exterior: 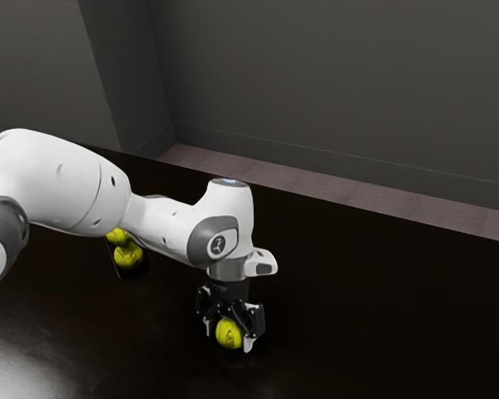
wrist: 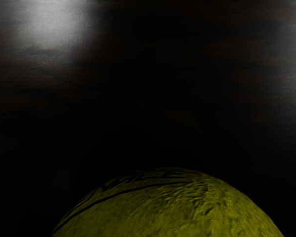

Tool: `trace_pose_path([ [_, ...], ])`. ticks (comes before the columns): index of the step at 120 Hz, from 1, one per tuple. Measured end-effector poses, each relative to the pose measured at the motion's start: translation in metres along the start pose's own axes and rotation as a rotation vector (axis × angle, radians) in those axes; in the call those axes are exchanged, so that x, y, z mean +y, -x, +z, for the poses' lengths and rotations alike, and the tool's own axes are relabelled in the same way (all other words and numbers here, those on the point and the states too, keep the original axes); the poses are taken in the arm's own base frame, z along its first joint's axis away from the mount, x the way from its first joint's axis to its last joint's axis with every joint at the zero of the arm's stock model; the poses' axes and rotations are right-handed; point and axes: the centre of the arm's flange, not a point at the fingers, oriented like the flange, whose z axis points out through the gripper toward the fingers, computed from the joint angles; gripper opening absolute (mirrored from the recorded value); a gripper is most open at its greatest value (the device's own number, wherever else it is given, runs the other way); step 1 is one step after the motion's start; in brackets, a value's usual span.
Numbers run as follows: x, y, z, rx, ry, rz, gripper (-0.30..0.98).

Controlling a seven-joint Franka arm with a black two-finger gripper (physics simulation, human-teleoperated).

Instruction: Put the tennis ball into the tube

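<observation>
In the lower middle of the exterior view, the tennis ball (exterior: 229,333) is between the two fingers (exterior: 249,342) of the gripper (exterior: 229,338). The gripper is open: its fingers stand apart at both sides of the ball, and a narrow dark gap appears beside the finger toward the exterior view's left. The ball seems to rest on the black bench (exterior: 358,316), though I cannot see the contact clearly. In the wrist view, its yellow top curves up from the lower edge, with dark lettering and a seam line.

I expect a light ball, with a firm but springy body and felt which gives good friction. It is not fragile, so a moderate squeeze should be enough. The best hold is at its widest part, with the pads opposite each other; if they close too high, the round side could slip away downward or roll.

At the middle left of the exterior view, two other yellow balls (exterior: 128,257) are at a dark holder (exterior: 139,272), which I judge to be the tube. For placing, I would leave the ball's lower part free, to enter first.
</observation>
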Motion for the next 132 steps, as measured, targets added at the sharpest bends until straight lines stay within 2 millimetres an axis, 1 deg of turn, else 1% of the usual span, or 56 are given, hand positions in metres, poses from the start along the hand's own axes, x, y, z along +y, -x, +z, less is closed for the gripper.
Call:
trace_pose_path([
  [27, 0.0, 0.0, -0.003, 0.01, -0.001, -0.005, 0.47],
  [34, 0.0, 0.0, -0.004, 0.012, -0.001, -0.005, 0.45],
  [45, 0.001, -0.001, -0.007, 0.018, -0.003, -0.005, 0.44],
  [51, 0.002, -0.001, -0.014, 0.031, 0.0, -0.002, 0.43],
  [65, 0.004, 0.004, -0.044, 0.08, 0.01, 0.008, 0.4],
  [69, 0.005, 0.004, -0.058, 0.104, -0.002, 0.021, 0.39],
  [77, 0.001, 0.006, -0.095, 0.161, -0.034, 0.046, 0.37],
  [89, -0.014, 0.01, -0.164, 0.246, -0.081, 0.059, 0.36],
  [94, -0.025, 0.016, -0.2, 0.283, -0.088, 0.047, 0.36],
  [98, -0.039, 0.022, -0.224, 0.306, -0.089, 0.028, 0.36],
  [104, -0.064, 0.031, -0.254, 0.33, -0.089, -0.007, 0.36],
  [112, -0.1, 0.04, -0.286, 0.348, -0.089, -0.061, 0.36],
  [122, -0.145, 0.05, -0.313, 0.351, -0.082, -0.128, 0.36],
  [132, -0.191, 0.06, -0.327, 0.342, -0.07, -0.191, 0.36],
])
